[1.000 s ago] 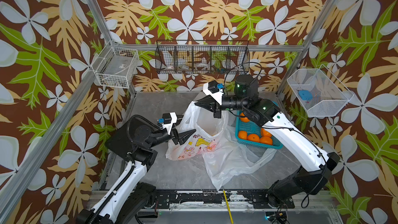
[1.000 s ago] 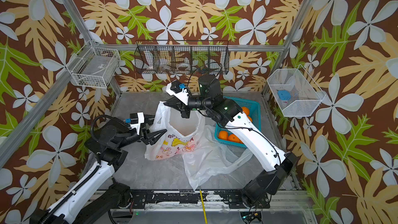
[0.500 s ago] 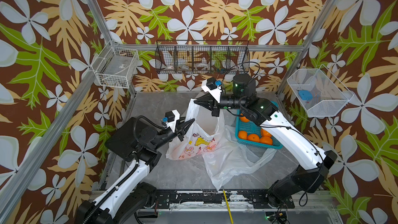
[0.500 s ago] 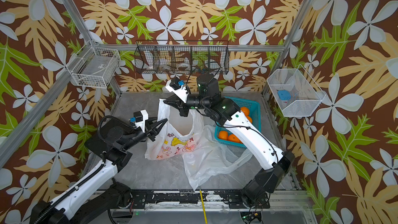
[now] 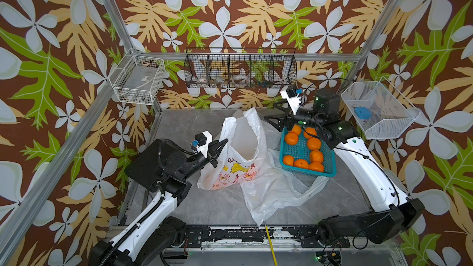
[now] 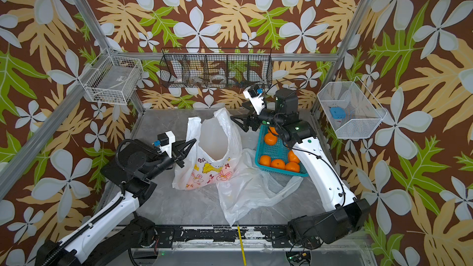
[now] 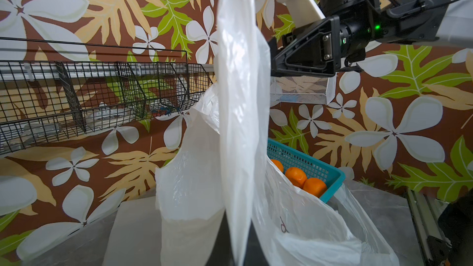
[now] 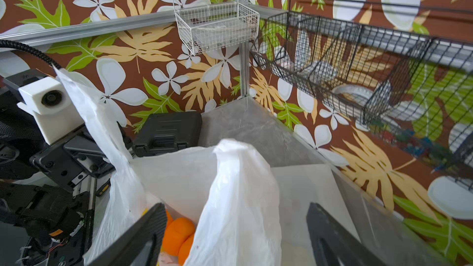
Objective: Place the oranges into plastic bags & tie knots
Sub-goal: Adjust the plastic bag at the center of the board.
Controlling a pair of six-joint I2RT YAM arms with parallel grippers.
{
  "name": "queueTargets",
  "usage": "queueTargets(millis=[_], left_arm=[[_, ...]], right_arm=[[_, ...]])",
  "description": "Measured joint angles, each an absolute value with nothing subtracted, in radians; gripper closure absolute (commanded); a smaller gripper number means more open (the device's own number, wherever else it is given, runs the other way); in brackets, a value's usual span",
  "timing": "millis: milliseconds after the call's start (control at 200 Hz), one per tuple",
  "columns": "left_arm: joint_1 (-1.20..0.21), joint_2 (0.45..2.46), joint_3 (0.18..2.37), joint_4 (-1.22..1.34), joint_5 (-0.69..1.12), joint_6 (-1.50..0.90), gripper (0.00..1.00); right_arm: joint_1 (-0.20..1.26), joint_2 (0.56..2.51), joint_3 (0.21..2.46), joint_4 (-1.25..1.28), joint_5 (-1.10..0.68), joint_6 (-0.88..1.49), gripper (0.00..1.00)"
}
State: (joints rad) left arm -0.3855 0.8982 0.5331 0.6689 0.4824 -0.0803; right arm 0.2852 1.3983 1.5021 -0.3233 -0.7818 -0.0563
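Bagging scene: grey table [image 5: 204, 208] in a flower-papered booth, both arms reaching in from its near edge.
Spare bags [image 5: 279, 190]: clear film lying slack on the table, running from beside the upright bag up to the basket and spilling toward the near edge.
Printed bag [image 5: 238, 167]: upright mid-table, mouth open, cartoon print facing the near edge; the right wrist view shows at least two oranges [image 8: 176, 234] already at the bottom.
Teal basket [image 5: 325, 174]: just beside the bags on the right arm's side, about eight more fruits inside.
Left gripper [image 5: 224, 141]: clenched on the left handle [image 5: 229, 126], holding it up.
Right gripper [image 5: 271, 123]: jaws spread wide, grasping nothing; the right handle [image 5: 252, 116] stands free just before them.
Knots: none seen.
Step in hand: likely taking hold of the free right handle, while the left arm props the mouth open.
Doing it well: hold the left handle high and taut so the mouth does not sag. Bring the open right jaws in around the right handle and close on it without snagging the thin film.
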Motion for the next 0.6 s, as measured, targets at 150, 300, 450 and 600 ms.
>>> queueTargets(millis=[150, 300, 450, 600], left_arm=[[-0.385, 0.900, 0.530, 0.670, 0.478, -0.080, 1.00], [-0.385, 0.900, 0.530, 0.670, 0.476, -0.080, 1.00], [-0.385, 0.896, 0.530, 0.669, 0.472, -0.080, 1.00], [-0.385, 0.890, 0.530, 0.668, 0.468, -0.079, 1.00]], right_arm=[[0.273, 1.455, 1.471, -0.324, -0.876, -0.056, 0.15], [0.296, 1.540, 1.506, -0.336, -0.928, -0.058, 0.17], [0.352, 1.604, 1.573, -0.350, -0.967, -0.086, 0.22], [0.387, 1.676, 1.638, -0.355, -0.981, -0.090, 0.31]])
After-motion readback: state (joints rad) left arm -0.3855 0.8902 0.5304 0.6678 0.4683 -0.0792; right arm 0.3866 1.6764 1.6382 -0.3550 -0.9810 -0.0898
